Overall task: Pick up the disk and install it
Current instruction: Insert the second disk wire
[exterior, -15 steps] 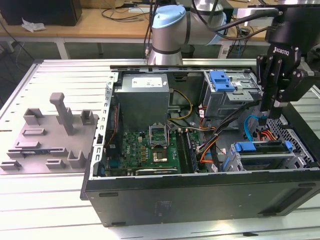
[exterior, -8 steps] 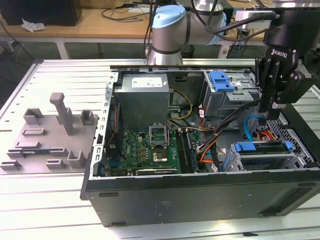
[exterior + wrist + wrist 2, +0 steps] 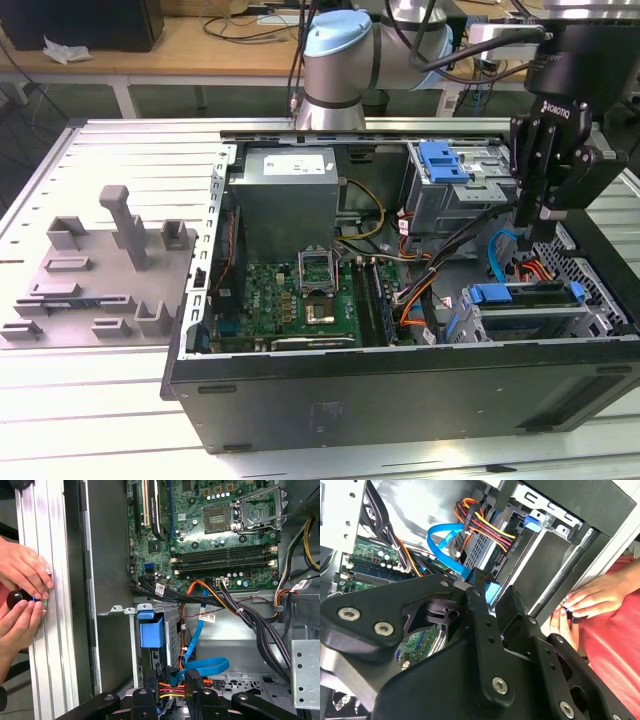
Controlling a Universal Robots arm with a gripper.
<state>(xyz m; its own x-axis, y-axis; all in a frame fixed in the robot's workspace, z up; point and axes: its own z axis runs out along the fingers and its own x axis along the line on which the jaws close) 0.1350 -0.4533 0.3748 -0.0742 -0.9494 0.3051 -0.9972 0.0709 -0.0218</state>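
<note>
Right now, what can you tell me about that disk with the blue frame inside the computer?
The disk stands on edge in a metal drive cage at the open case's corner on the exterior view's right. A bright blue plastic bracket frames its dark body; its label cannot be made out. A blue cable curves down beside it. The gripper hangs just above, seemingly not touching it.
</note>
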